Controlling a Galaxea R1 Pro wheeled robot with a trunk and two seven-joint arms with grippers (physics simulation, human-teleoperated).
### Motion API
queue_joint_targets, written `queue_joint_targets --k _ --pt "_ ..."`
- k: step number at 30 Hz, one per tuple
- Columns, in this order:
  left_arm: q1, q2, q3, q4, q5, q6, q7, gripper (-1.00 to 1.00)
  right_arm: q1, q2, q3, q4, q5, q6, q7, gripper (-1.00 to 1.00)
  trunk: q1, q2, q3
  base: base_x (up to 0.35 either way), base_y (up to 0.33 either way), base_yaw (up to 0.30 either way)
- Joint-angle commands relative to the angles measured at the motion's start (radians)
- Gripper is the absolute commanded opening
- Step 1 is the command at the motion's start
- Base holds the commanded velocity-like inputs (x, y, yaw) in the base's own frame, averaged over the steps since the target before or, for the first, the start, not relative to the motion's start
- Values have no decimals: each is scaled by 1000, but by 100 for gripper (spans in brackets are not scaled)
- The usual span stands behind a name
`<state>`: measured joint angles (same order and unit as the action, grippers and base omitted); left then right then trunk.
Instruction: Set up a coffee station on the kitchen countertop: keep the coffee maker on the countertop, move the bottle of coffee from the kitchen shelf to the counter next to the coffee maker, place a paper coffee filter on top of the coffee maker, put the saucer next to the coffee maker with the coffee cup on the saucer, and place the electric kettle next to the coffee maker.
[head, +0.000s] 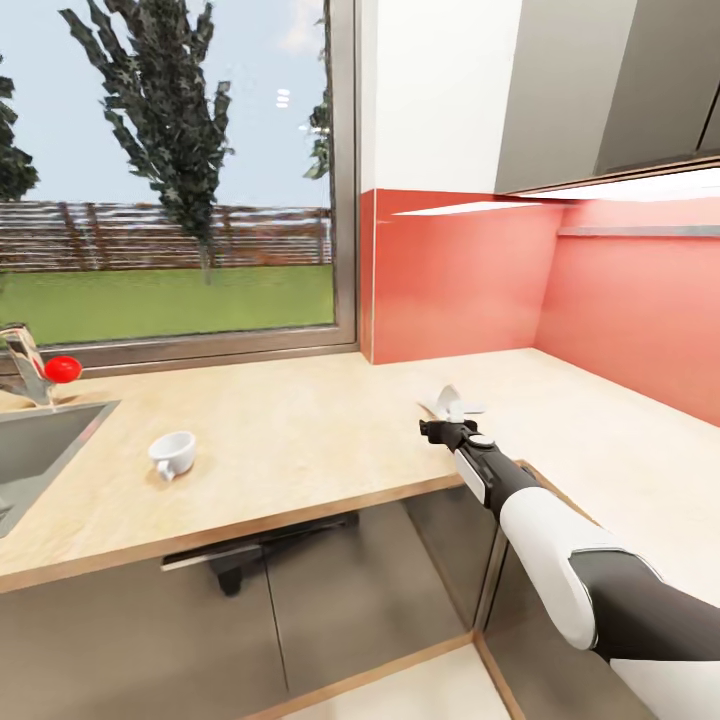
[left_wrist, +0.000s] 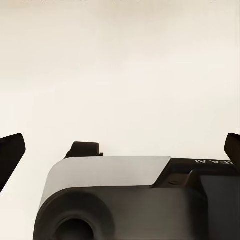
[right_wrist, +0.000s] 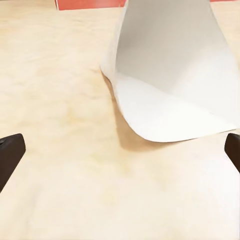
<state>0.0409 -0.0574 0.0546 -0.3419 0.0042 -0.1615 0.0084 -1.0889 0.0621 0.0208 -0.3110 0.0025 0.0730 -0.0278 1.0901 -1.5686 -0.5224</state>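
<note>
Filter (head: 452, 403) sits on the countertop (head: 300, 440) in the corner stretch below the red backsplash (head: 460, 275), just ahead of your right gripper (head: 432, 428). From the right wrist view the filter (right_wrist: 170, 75) is a white folded cone resting on the wood, and your fingertips (right_wrist: 10, 155) are spread wide at either side, holding nothing and not touching the paper. You have bare worktop all round it, back to the wall and left toward the cup (head: 173, 454), which lies well apart near the sink (head: 40, 450). The counter's front edge runs just under your forearm. Your left gripper (left_wrist: 120, 150) is spread too, holding nothing.
</note>
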Motion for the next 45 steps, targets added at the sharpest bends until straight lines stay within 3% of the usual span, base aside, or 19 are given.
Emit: queue_joint_targets --k 1,45 --pt "1 -1 5 -2 0 -1 -1 100 0 0 2 -2 0 6 -3 100 0 0 -1 103 -89 0" --pt "0 -1 5 -2 0 -1 -1 100 0 1 2 -2 1 5 -3 100 0 0 -1 40 3 0"
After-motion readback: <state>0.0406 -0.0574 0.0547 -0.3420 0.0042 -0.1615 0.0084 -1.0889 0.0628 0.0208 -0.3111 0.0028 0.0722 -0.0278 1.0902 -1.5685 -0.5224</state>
